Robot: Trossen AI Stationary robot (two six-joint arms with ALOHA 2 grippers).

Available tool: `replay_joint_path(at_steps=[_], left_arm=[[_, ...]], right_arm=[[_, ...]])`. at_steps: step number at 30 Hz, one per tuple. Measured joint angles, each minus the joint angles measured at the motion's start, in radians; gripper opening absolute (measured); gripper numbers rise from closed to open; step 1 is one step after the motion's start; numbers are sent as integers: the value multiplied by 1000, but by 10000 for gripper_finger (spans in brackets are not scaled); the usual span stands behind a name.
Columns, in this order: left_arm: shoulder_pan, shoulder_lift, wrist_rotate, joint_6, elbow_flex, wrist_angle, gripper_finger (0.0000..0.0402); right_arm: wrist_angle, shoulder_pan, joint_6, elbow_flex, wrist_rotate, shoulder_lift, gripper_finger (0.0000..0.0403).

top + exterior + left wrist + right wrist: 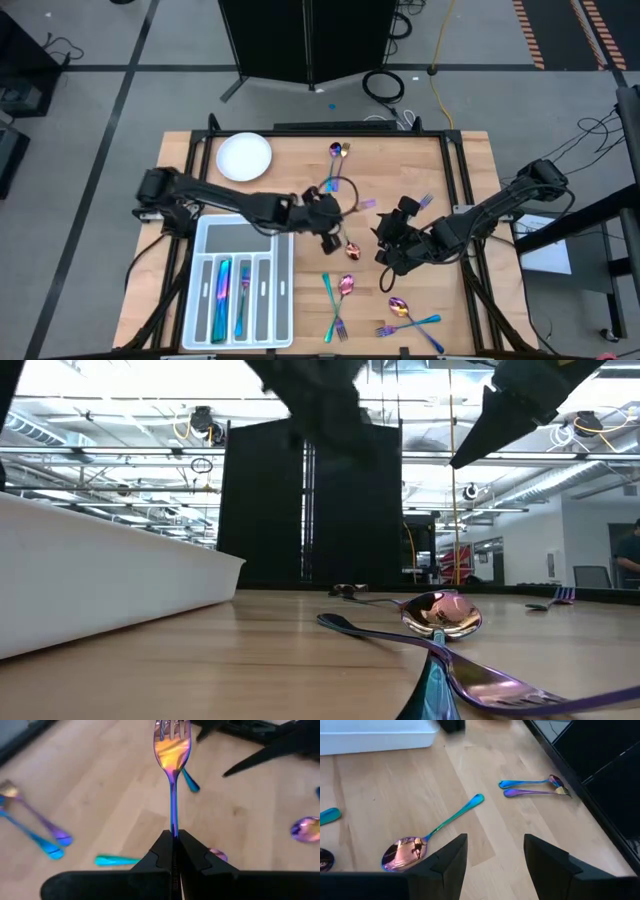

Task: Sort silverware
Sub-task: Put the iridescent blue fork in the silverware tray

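Note:
My left gripper (335, 213) hangs over the table's middle, shut on a rainbow fork (172, 750) whose tines point away from it. My right gripper (388, 243) is open a little to the right of it and holds nothing; in its wrist view the fingers (495, 855) stand above bare wood beside a spoon (405, 852). More silverware lies loose on the table: pieces near the far edge (338, 152), a spoon (352, 250) under my left gripper, and forks and spoons near the front (340, 300) (410, 318). The white tray (262, 322) holds several pieces. My left gripper pinches the fork's slim handle (173, 827) between its two fingers. The handle's free end is hidden between them. The fork sticks straight out ahead in line with the fingers, which slant downward toward the table's right. It is lifted clear of the table.
A white round plate (244, 157) sits at the far left. The tray stands at the front left. A fork (425, 200) lies just beyond my right gripper. Two pieces (535, 787) lie near the table's edge. In the low view a spoon (440, 615) lies close by.

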Motion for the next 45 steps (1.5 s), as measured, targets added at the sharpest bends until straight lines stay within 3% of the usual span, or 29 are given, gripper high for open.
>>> replay_joint_path(at_steps=[5,10,14,18,24,30,35,40,45], left_arm=[[-27,-162,-19,-1,-2,-138,7],[-108,-320,3,-31,-80,-74,7],[-186,-437,4,-43,-215,113,7],[-256,-506,11,-61,-412,425,7],[-292,-441,105,-70,-660,1053,7],[-283,-273,317,-87,-652,1390,7],[-291,-181,477,-57,-582,1473,7],[-290,-142,532,-26,-550,1470,13],[-288,-142,534,1,-550,1471,18]], right_arm=[[3,1,15,0,-5,0,185],[21,9,27,0,-8,0,185],[64,26,13,0,-9,0,185],[164,34,-51,0,-35,0,185],[476,34,-249,0,-149,24,185],[965,22,-504,0,-289,117,185],[1194,-3,-600,0,-451,159,185],[1409,-14,-674,0,-600,163,185],[1508,-18,-691,0,-722,163,185]])
